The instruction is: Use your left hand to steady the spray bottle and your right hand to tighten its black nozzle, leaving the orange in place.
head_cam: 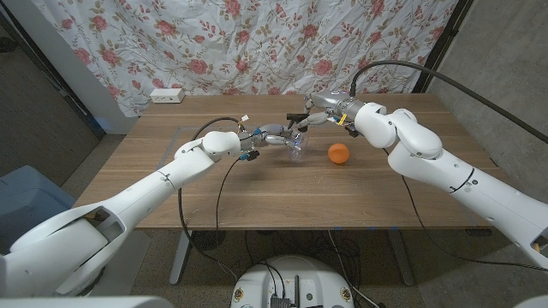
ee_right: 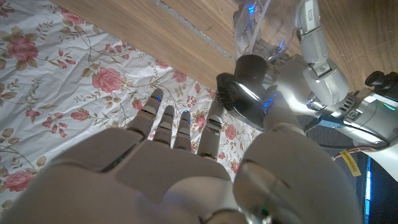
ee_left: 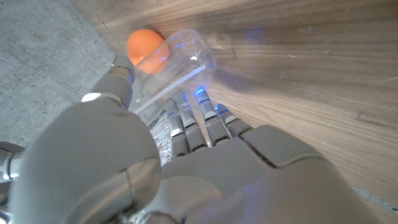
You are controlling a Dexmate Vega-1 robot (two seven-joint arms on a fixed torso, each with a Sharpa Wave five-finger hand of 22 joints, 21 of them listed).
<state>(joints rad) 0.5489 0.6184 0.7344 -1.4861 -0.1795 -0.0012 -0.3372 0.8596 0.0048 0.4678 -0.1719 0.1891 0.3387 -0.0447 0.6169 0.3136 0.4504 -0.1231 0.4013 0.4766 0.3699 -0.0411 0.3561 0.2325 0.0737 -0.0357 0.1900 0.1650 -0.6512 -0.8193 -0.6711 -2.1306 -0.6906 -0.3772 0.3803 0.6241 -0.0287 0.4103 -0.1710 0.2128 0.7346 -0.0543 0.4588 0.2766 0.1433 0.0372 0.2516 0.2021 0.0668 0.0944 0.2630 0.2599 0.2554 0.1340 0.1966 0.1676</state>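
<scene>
Near the centre of the head view, slightly above the middle, the spray bottle stands on the wooden table, a clear plastic body w/ a black nozzle on top. Left hand comes from the left side of the frame and holds the bottle body; in the left wrist view its fingers are wrapped around the clear bottle and the thumb lies on the other side, so the grip is closed on it. Right hand comes from the right side of the frame and is at the nozzle. In the right wrist view the thumb touches the black nozzle from one side, while the other fingers are stretched and apart, next to the nozzle; I cannot tell if any of them touches it, so I cannot tell if the nozzle is really pinched.

Orange lies on the table just right of the bottle, near but not touching it in the head view. In the left wrist view the orange shows behind the clear bottle wall.

At the upper left of the head view a white power strip lies at the table's far edge, and a flower-pattern curtain hangs behind.
</scene>
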